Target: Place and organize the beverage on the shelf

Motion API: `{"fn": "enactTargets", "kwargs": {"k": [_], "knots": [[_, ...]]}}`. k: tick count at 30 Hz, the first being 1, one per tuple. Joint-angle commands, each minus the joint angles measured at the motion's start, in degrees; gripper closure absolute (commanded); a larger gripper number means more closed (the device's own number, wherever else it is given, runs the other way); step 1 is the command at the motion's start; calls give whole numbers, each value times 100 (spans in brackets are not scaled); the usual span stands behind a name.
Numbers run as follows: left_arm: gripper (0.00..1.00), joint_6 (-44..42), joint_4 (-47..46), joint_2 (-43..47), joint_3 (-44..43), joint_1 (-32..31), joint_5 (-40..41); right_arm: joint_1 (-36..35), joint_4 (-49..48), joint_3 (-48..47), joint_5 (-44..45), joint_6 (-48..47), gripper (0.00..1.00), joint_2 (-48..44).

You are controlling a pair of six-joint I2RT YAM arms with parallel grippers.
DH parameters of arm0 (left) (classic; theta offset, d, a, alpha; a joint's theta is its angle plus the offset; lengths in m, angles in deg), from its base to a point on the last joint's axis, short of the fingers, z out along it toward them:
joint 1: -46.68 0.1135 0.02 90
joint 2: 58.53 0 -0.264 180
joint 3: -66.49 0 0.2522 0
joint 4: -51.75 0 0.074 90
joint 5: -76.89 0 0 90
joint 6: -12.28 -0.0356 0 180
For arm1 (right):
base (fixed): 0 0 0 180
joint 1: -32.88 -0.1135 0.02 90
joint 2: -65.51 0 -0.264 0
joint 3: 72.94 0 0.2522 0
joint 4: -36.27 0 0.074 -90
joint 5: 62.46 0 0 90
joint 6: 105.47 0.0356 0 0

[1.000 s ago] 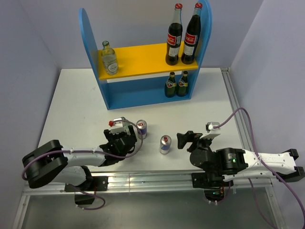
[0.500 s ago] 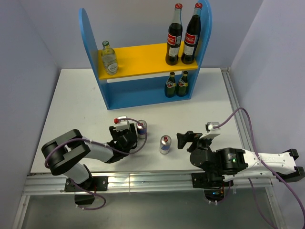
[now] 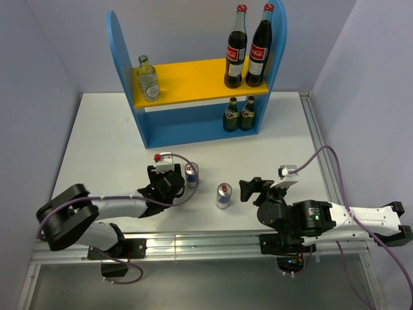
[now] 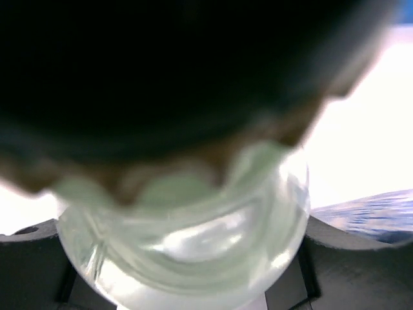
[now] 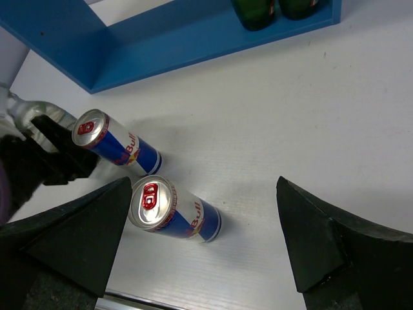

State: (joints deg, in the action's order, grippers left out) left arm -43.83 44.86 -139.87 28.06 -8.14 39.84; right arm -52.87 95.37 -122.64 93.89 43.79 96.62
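While the right arm and both cans sit just as they did a second ago, the left gripper (image 3: 171,183) has crept up-table toward the shelf (image 3: 120,64), its elbow swinging up and back down. I read that as the start of a carry, not another reach. The left wrist view is filled by a clear glass bottle (image 4: 187,239) wedged between the dark fingers (image 4: 29,261), so the jaws are closed partway round its body and holding it. The right wrist view backs this, showing the neck poking out above the black fingers, just beside the left can (image 3: 191,174). Whether the bottle is off the table (image 3: 97,129) I cannot tell (base hidden in every view). The right gripper (image 3: 252,188) is spread wide and holds nothing; the right can (image 3: 223,195) stands near, out in front of its fingertips, not between them. Shelf so far: two cola bottles (image 3: 236,50) at the right end of the yellow board (image 3: 187,81), one shelf bottle (image 3: 148,79) of the same clear kind at its left end, and two green bottles (image 3: 239,114) on the base below the colas. Judgement: the held bottle likely goes beside the shelf bottle, well apart from the gripper now — both cans still to go.
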Motion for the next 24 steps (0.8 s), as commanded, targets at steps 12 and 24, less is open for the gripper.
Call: {"fn": "enactTargets", "kwargs": {"k": [12,24], "knots": [[100,-927,2864,1394,-3754,25,-302,-46,-149,61,177,50,0,9],[100,-1745,3321,-583,-7033,965,-1348,-38,1,88,221,226,0,-228]]}}
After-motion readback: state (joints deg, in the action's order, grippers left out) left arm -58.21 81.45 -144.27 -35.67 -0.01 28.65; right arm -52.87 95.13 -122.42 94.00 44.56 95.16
